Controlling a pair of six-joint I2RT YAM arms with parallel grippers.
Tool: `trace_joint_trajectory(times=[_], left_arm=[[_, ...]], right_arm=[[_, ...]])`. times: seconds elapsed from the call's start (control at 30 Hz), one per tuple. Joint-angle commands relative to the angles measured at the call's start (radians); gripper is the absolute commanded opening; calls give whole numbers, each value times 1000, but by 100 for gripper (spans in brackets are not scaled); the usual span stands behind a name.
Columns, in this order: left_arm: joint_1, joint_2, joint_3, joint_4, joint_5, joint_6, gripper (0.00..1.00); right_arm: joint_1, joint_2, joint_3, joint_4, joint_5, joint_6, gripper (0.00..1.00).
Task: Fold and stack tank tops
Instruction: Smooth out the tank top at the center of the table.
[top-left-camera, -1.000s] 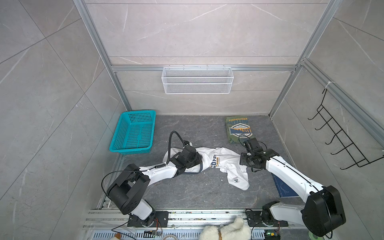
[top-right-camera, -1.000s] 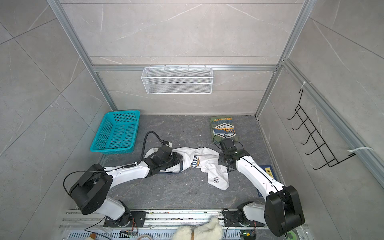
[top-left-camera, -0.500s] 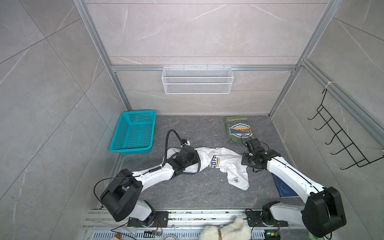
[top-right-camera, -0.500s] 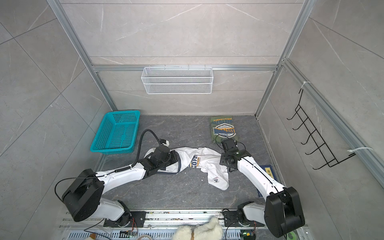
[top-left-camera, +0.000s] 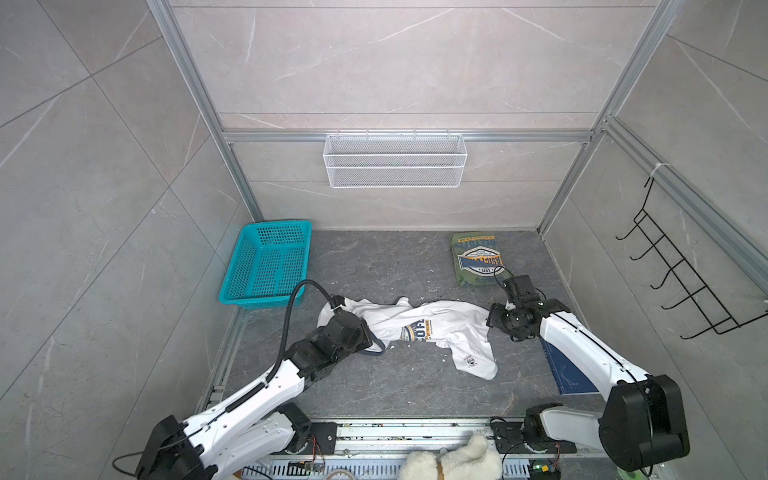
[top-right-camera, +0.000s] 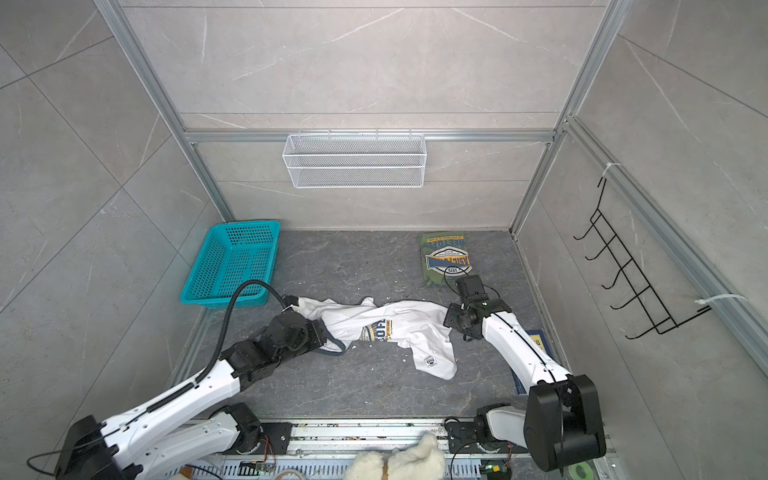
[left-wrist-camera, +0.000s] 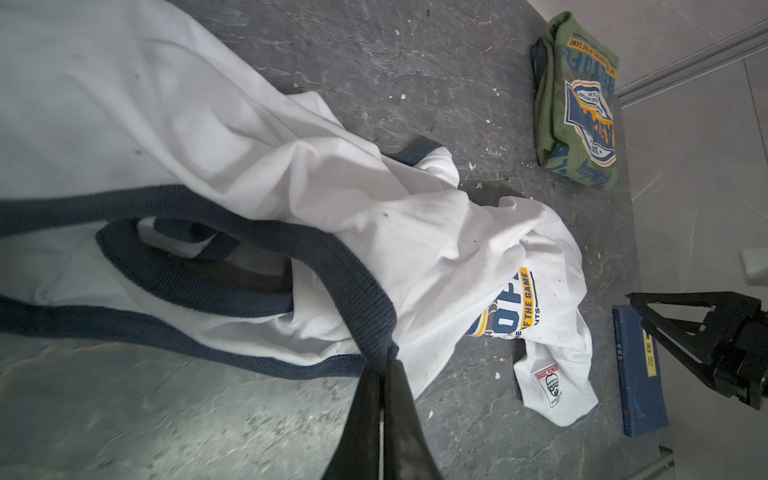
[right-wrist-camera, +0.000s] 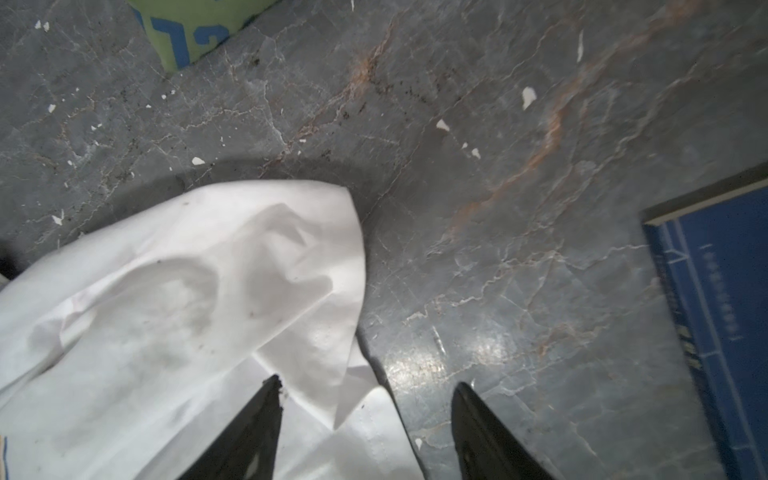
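Now the white tank top (top-left-camera: 440, 328) lies strung left-to-right across the table (top-left-camera: 374, 266), left fingers (left-wrist-camera: 399, 415) clamped on its navy trim (left-wrist-camera: 361, 316), right fingers (right-wrist-camera: 249, 432) open over its other end.

A crumpled white cloth tank top with navy trim (top-left-camera: 440, 328) sprawled across the middle of the dark grey marbled floor (top-left-camera: 374, 266), filling the span between the left arm (top-left-camera: 266, 386) and the right arm (top-left-camera: 582, 345). Behind it, bare floor lay open between a teal slatted plastic basket (top-left-camera: 268, 262) at the far left and a folded olive green tank top (top-left-camera: 478, 259) at the far right. A second open strip ran in front of the white top. A flat dark blue board (top-left-camera: 571, 376) lay along the right wall, partly under the right arm.
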Motion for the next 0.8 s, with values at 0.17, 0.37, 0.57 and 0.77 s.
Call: trace_joint_trajectory(times=[0.17, 0.37, 0.57, 0.77], left_arm=[[8, 1, -18, -106, -49, 27, 0], [9, 44, 10, -98, -57, 48, 0], [12, 56, 11, -94, -63, 43, 0], [14, 52, 7, -93, -69, 34, 0]], right_arm=[[-146, 118, -102, 294, -430, 45, 70], [-171, 249, -68, 374, -445, 64, 68], [-171, 409, -28, 447, -485, 104, 62], [-167, 473, -15, 522, -581, 126, 47]])
